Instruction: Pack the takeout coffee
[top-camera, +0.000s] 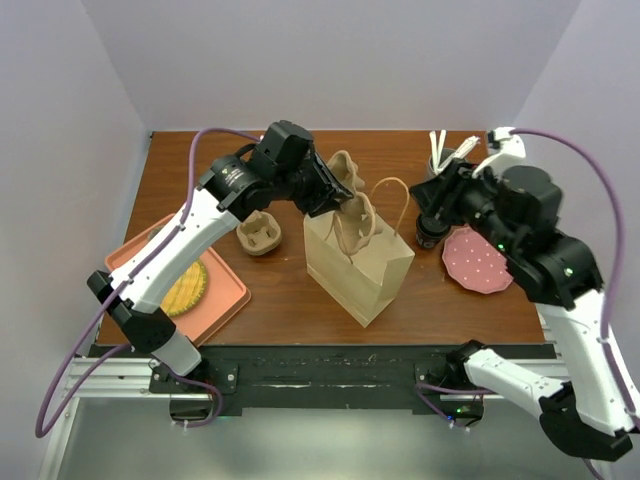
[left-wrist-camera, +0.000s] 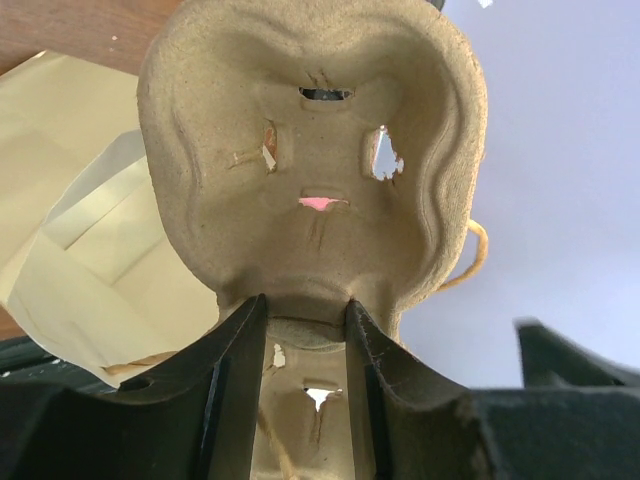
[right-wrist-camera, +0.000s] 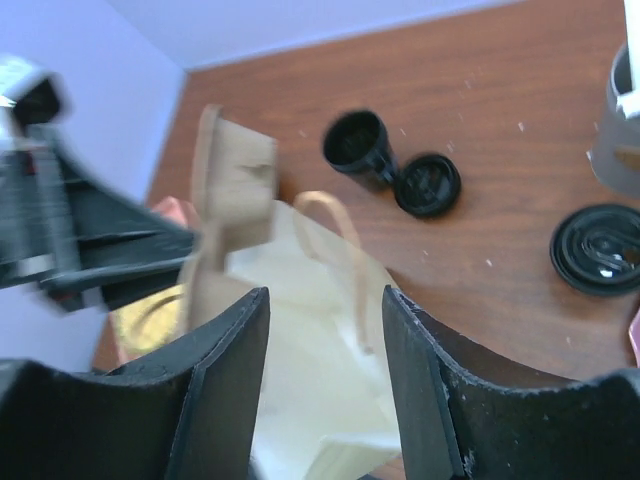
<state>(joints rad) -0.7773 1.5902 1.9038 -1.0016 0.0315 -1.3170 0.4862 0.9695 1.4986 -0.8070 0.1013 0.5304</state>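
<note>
Your left fingers (left-wrist-camera: 238, 365) are clamped on the pulp cup carrier (left-wrist-camera: 310, 170), on edge at the paper bag (top-camera: 358, 268) mouth; right fingers (right-wrist-camera: 232, 350) apart, empty; takeout coffee (top-camera: 428, 232) stands on the table (top-camera: 290, 305) beside the pink plate (top-camera: 478, 262); bagging it remains.

Arm and gripper status
The left arm (top-camera: 190, 230) reaches forward and inward, left gripper (left-wrist-camera: 305, 305) clamped on a cup carrier (left-wrist-camera: 310, 120); the right arm (top-camera: 560, 260) folds inward, right gripper (right-wrist-camera: 325, 300) jaws apart
</note>
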